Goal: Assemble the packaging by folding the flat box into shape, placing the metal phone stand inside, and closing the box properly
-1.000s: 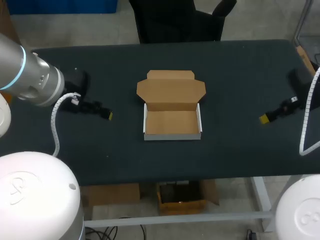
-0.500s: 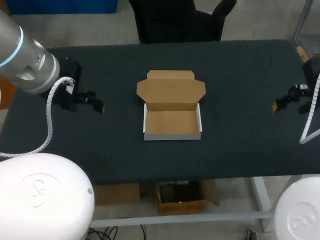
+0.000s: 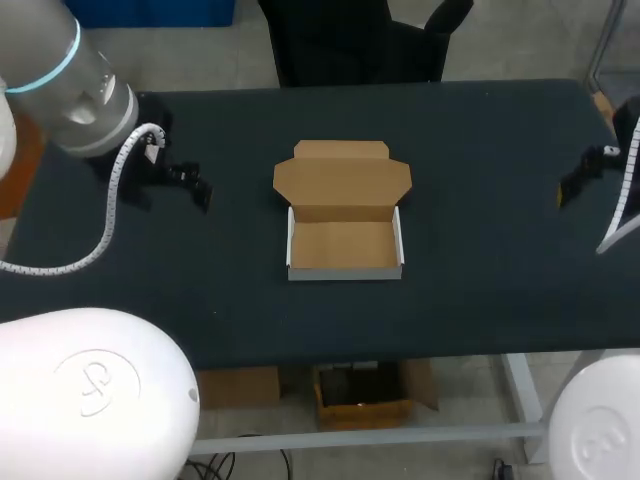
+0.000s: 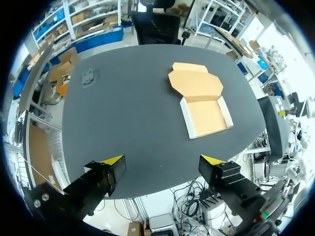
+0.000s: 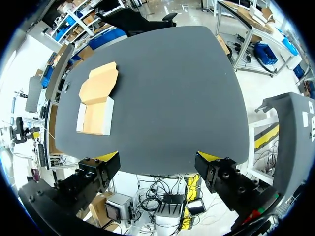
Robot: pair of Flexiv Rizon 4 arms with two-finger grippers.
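A cardboard box (image 3: 345, 245) stands folded into a shallow tray in the middle of the table, its brown lid (image 3: 343, 178) lying open and flat behind it. The box is empty inside. My left gripper (image 3: 196, 187) hangs open well to the left of it, and my right gripper (image 3: 575, 186) hangs open near the table's right edge. Seen from the left wrist, the box (image 4: 205, 109) lies far ahead of the open left gripper (image 4: 163, 160). The right wrist view has the box (image 5: 95, 111) far ahead of the open right gripper (image 5: 158, 156). A small grey metal piece (image 4: 88, 77) lies near the table's far left corner.
The dark table (image 3: 480, 150) reaches from the chair side at the back to the front edge (image 3: 400, 355). Bare tabletop lies on both sides of the box. My left arm (image 3: 70, 75) covers the table's far left corner in the head view.
Both grippers have drawn away from the box: the left one back and to the left, the right one out to the table's right edge. The box has not moved.
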